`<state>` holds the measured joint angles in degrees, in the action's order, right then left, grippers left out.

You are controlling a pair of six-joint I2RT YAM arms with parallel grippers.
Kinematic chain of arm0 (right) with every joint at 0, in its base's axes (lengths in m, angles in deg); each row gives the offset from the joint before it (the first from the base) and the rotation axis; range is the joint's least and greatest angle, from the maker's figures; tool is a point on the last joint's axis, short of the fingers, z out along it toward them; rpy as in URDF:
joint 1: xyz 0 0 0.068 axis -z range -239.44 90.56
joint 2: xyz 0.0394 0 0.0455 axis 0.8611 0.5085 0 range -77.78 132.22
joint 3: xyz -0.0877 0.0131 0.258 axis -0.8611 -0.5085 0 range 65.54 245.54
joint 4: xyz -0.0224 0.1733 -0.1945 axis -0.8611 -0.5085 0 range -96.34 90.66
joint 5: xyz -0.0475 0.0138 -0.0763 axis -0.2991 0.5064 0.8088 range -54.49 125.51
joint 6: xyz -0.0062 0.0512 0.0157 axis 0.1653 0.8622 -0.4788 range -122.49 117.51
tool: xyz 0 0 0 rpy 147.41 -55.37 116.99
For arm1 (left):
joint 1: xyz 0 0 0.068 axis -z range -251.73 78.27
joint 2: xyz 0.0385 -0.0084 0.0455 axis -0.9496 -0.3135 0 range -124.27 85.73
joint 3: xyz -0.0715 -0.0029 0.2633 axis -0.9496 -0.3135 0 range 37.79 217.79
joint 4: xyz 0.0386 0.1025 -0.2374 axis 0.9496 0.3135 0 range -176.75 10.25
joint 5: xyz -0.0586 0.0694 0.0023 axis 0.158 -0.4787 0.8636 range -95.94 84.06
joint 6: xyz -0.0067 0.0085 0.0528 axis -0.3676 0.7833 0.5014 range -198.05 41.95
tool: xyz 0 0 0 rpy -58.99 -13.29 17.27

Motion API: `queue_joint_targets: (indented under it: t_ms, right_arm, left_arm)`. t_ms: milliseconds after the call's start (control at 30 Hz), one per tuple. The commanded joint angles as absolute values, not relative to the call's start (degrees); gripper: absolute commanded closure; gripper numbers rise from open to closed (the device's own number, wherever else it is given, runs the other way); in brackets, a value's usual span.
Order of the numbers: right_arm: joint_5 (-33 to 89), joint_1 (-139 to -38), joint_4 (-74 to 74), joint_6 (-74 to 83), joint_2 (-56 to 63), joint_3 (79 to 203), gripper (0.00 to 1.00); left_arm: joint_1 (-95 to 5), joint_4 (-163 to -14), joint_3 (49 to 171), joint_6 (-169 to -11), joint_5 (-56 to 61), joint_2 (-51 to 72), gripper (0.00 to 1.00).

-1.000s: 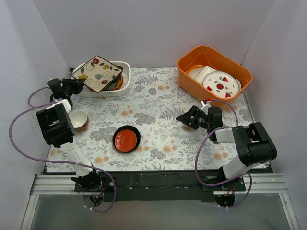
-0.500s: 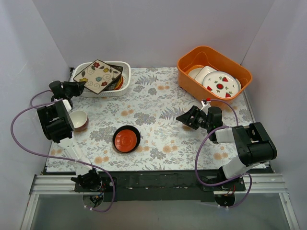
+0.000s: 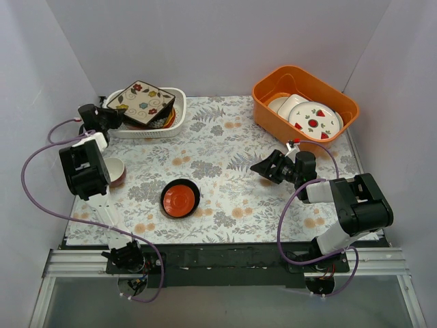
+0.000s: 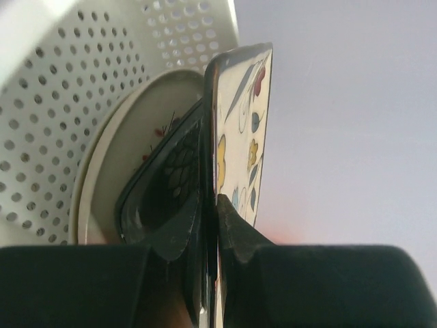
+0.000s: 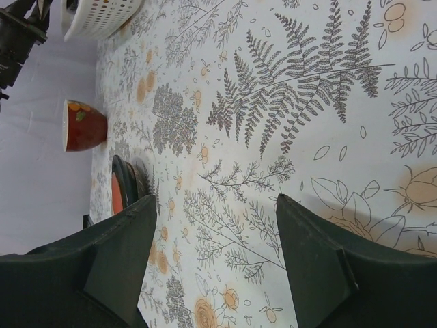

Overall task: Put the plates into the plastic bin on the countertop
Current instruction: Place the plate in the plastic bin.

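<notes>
From above, the left gripper (image 3: 115, 115) is clamped on the left edge of the cream plate (image 3: 143, 102) (the square one with flowers). The plate is tilted over the bin (image 3: 176, 121), above other plates that lie inside. The bin stands at the far left of the countertop (image 3: 232, 147). A red dish (image 3: 180, 199) sits on the countertop near the front, with a cup (image 3: 115, 171) to its left. The right gripper (image 3: 263, 166) is spread apart and holds nothing; it is near the middle right. Behind it is the orange tub (image 3: 273, 109) with strawberry plates (image 3: 314, 119).

In the left wrist view, the fingers (image 4: 235, 236) pinch the cream plate (image 4: 242, 130) by its rim. A dark plate (image 4: 171, 198) is close behind it, inside the perforated bin (image 4: 61, 102).

In the right wrist view, the gripper (image 5: 212, 239) is wide apart over the bare countertop (image 5: 307, 102). The cup (image 5: 82, 126), the red dish (image 5: 117, 188) and the bin (image 5: 102, 17) are well apart from it.
</notes>
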<state>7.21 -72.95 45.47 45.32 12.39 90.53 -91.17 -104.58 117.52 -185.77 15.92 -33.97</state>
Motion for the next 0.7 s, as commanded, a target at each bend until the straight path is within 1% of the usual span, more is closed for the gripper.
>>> queue_joint_targets:
  t_ms: [0, 133, 233, 433, 533, 633, 667]
  right_arm:
    - [6.8, -72.8, 47.9, 45.1, 12.7, 92.3, 0.22]
    - [6.3, -72.8, 48.0, 45.1, 12.8, 92.3, 0.22]
    - [6.1, -72.8, 48.3, 45.1, 13.1, 92.3, 0.23]
    - [5.7, -72.7, 48.6, 45.3, 13.2, 92.3, 0.22]
    - [5.7, -72.7, 48.7, 45.5, 13.0, 92.3, 0.23]
    - [5.6, -72.6, 48.8, 45.6, 12.9, 92.3, 0.22]
    - [5.6, -72.7, 48.8, 45.6, 12.9, 92.3, 0.22]
  left_arm:
    - [-89.5, -111.3, 119.5, -188.9, 16.4, -29.6, 1.0]
    - [-88.3, -113.6, 115.6, -188.2, 13.9, -28.4, 1.0]
    - [-86.8, -112.3, 115.0, -185.0, 9.9, -27.4, 1.0]
    - [-85.9, -110.1, 114.0, -184.5, 8.0, -27.4, 1.0]
    - [-86.0, -109.1, 113.1, -184.4, 7.7, -26.9, 0.93]
    - [-86.0, -107.3, 113.1, -183.9, 8.2, -26.8, 0.9]
    - [-86.0, -106.2, 113.3, -183.7, 8.5, -26.8, 0.84]
